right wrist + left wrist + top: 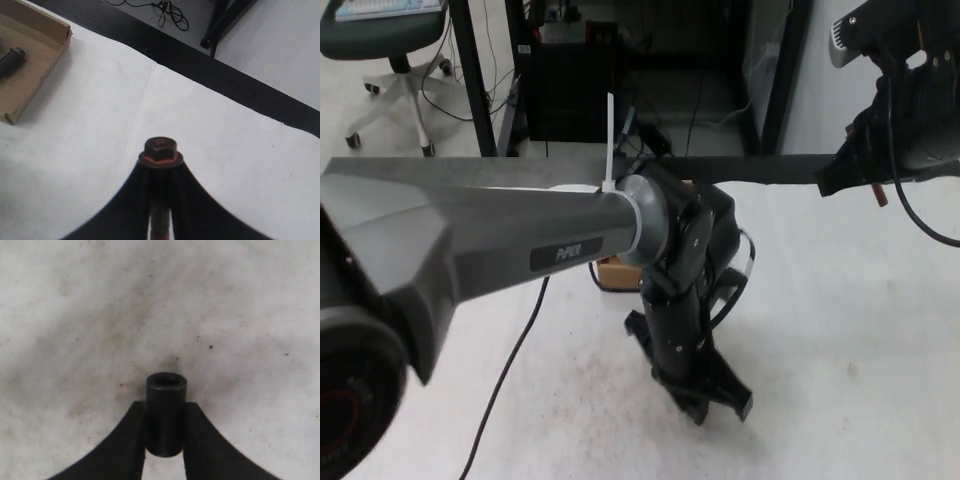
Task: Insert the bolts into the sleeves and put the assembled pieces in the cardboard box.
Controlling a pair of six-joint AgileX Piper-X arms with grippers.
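Left gripper (166, 412) grasps a black sleeve (166, 390); right gripper (161, 167) grasps a flanged bolt (160, 150). Any tilt between them could jam insertion.

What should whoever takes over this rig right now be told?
Left end effector: shut on a sleeve, low over the bench.
Right end effector: shut on a bolt, head past the fingertips, held above the bench and apart from the sleeve.
Box: one dark piece lies inside; it looks assembled, but that is not certain.
Done: a sleeve and a bolt are each in hand.
Left: bring the two together, push the bolt into the sleeve, and put the assembly in the box.
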